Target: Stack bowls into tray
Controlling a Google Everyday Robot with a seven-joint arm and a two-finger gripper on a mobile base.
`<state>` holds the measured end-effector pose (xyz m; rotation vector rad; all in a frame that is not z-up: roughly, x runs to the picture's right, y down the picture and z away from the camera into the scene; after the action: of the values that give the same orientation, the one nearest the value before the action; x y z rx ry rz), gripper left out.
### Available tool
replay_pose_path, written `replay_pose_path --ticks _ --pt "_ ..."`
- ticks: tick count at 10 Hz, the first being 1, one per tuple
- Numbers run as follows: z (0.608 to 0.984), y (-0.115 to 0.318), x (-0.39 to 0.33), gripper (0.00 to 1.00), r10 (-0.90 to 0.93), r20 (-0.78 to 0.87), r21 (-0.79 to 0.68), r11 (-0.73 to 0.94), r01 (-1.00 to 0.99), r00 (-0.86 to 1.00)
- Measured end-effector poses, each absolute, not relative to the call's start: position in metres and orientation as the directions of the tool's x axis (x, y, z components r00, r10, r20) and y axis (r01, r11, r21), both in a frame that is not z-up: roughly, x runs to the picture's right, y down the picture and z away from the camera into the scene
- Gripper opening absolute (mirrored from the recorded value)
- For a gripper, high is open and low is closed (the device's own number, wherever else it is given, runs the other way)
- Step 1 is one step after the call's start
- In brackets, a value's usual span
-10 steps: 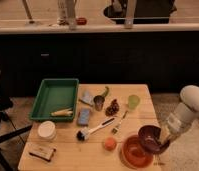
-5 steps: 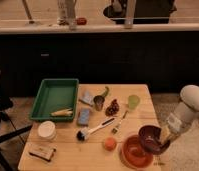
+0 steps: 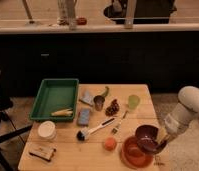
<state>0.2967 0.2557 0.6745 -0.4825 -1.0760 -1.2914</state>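
The maroon bowl (image 3: 145, 137) hangs tilted at the table's front right, just above and overlapping the orange bowl (image 3: 131, 154), which rests on the wood. My gripper (image 3: 162, 142) reaches in from the right on the white arm (image 3: 189, 107) and is shut on the maroon bowl's right rim. The green tray (image 3: 43, 96) lies at the far left of the table, well away from the gripper. A yellow item (image 3: 61, 112) rests inside it near its front rim.
Between tray and bowls lie a blue sponge (image 3: 84, 116), metal cup (image 3: 98, 102), green cup (image 3: 133, 102), dish brush (image 3: 95, 129), fork (image 3: 119, 125) and orange fruit (image 3: 110, 143). A white container (image 3: 46, 130) and a snack bar (image 3: 42, 151) sit front left. A dark counter stands behind the table.
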Motion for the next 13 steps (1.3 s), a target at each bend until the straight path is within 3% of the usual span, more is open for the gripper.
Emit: replay_pose_path --ticks 7,13 --pt "0.682 0.276 0.270 0.02 -0.545 0.817 0.370 0.240 0.898 -0.191" --pt "0.697 0.291 0.271 0.02 -0.553 0.810 0.367 0.223 0.903 -0.193"
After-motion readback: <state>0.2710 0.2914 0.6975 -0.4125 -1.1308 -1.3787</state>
